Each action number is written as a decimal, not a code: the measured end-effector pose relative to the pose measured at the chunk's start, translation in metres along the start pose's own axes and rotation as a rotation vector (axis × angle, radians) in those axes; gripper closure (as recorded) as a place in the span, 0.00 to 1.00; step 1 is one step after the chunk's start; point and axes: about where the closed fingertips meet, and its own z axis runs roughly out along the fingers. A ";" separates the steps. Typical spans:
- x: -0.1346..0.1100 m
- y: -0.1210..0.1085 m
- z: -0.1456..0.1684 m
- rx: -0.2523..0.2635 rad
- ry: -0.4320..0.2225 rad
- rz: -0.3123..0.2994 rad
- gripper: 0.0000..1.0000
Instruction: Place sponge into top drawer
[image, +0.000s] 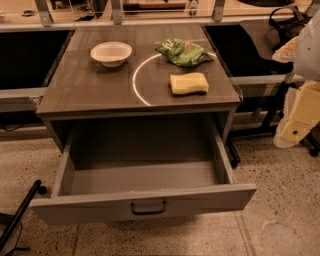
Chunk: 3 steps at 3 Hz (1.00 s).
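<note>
Claw (299, 117) hangs at far right, off the bench (85, 92); it's wide apart. Sponge (189, 83) lies on bench's front-right part, well left of claw, long axis approx left-right, near snack bag (184, 52). Top drawer (200, 200) stands pulled open in front, below sponge.

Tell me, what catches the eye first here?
The drawer gapes wide open at the front. On the cabinet above it lie the sponge, front right, a green bag behind it and a white bowl, back left. The gripper hangs at the picture's right edge, apart from all of them.
</note>
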 end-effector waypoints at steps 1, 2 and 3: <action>-0.001 -0.001 0.001 0.000 -0.003 -0.005 0.00; -0.015 -0.017 0.011 -0.001 -0.031 -0.062 0.00; -0.032 -0.036 0.030 -0.028 -0.069 -0.113 0.00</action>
